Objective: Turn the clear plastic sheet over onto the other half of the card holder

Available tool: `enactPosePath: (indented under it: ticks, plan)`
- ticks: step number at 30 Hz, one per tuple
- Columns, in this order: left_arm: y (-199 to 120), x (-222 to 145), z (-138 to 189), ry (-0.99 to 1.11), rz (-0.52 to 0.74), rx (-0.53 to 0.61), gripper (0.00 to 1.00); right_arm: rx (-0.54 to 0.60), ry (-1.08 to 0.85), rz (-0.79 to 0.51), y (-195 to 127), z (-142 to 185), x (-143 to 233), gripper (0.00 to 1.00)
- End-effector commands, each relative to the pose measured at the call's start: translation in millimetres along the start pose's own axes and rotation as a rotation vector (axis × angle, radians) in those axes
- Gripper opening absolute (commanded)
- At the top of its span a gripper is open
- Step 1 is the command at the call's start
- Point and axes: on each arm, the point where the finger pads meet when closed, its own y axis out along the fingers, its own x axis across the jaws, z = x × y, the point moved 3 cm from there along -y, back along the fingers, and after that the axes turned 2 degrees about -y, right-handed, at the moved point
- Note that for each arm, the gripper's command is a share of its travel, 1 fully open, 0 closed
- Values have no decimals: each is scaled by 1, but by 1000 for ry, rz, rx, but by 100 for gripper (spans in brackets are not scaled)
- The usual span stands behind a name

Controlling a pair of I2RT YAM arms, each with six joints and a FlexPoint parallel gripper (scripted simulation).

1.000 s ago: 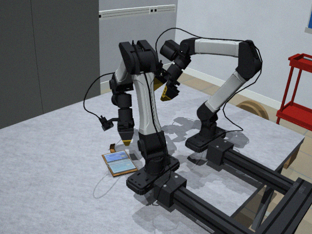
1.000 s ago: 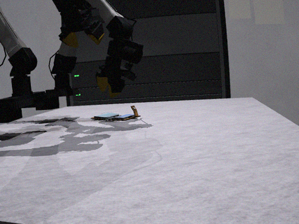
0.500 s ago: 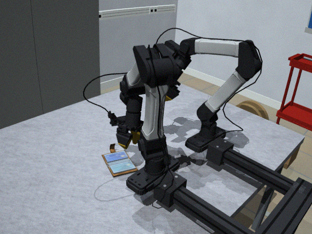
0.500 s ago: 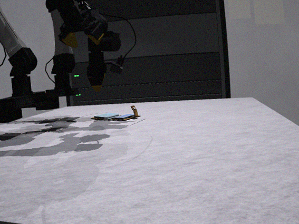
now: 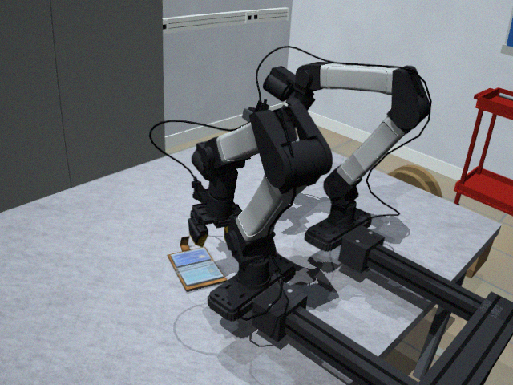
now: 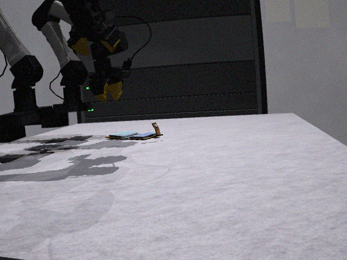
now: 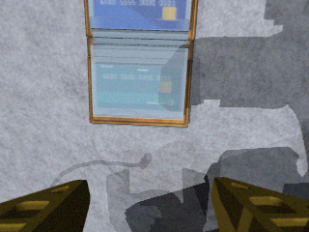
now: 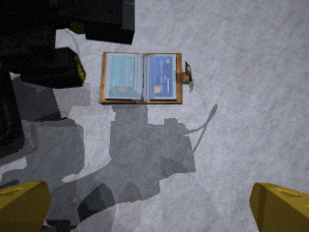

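The brown card holder [image 5: 207, 286] [image 7: 140, 120] [image 8: 102, 79] lies open flat on the table. Its strap half bears a blue card page [image 5: 190, 257] [image 6: 143, 135] [image 7: 127, 11] [image 8: 161, 72]; the strap [image 5: 184, 244] [image 6: 156, 129] [image 8: 186, 74] stands up. The other half bears a teal card page [image 6: 123, 134] [image 8: 122, 70]. The clear sheet [image 7: 140, 54] appears spread flat over the teal half, from the spine nearly to the outer edge; its outline is faint. My left gripper [image 5: 213, 240] [image 6: 110, 99] [image 7: 151, 188] is open and empty, above and off the holder. My right gripper [image 6: 99, 51] [image 8: 151, 190] is open and empty, high up.
The left arm's base [image 5: 250, 285] stands close beside the teal half. The right arm's base [image 5: 337, 228] stands farther back. Dark rails [image 5: 344, 331] run behind both bases. A red cart [image 5: 484, 186] stands beyond the table. Arm shadows cross the table by the holder.
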Motion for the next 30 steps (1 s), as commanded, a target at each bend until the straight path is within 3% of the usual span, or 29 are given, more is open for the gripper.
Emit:
enactPosePath:
  ticks: [1,16,30]
  plan:
    - [-2,-5,3,203,111,-26,65,-33,-34,-11,-9,-12,5,100]
    - [-17,11,20,649,238,-240,65,-28,-28,-8,-8,-10,4,100]
    - [-21,24,24,704,262,-286,65,-141,-236,-166,-20,-38,36,100]
